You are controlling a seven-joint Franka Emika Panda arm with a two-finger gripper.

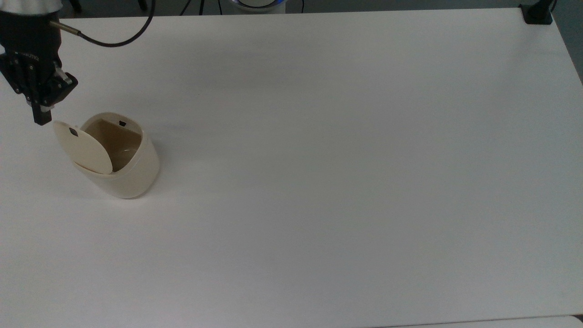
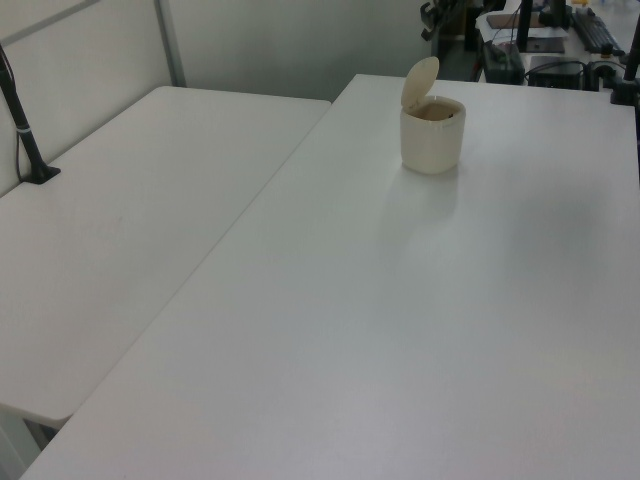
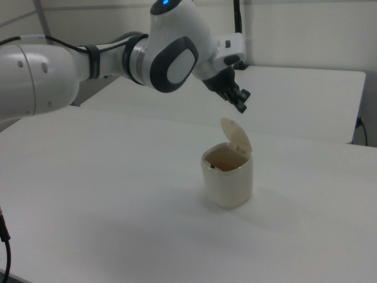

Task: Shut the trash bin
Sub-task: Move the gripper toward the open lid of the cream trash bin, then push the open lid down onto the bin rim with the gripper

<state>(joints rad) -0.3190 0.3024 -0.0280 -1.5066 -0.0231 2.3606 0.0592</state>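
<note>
The cream-beige trash bin (image 1: 132, 175) stands near the top view's left side of the white table (image 1: 341, 159). Its flat lid (image 1: 84, 148) is swung up and open, showing the tan inside (image 1: 114, 143). A small black square mark (image 1: 73, 132) sits on the lid. My gripper (image 1: 42, 118) hangs shut, with nothing in it, just beyond the lid's upper edge on the top view's left. In the right view the gripper (image 3: 241, 107) is a little above the raised lid (image 3: 235, 137) of the bin (image 3: 228, 183). The left view shows the bin (image 2: 432, 140) with its lid (image 2: 420, 80) upright.
A black cable (image 1: 114, 43) trails from the arm across the table's far edge. A black clamp (image 1: 537, 13) sits on the top view's upper right corner. A second white table (image 2: 130, 220) adjoins on the left view's left, with a black post (image 2: 25, 130).
</note>
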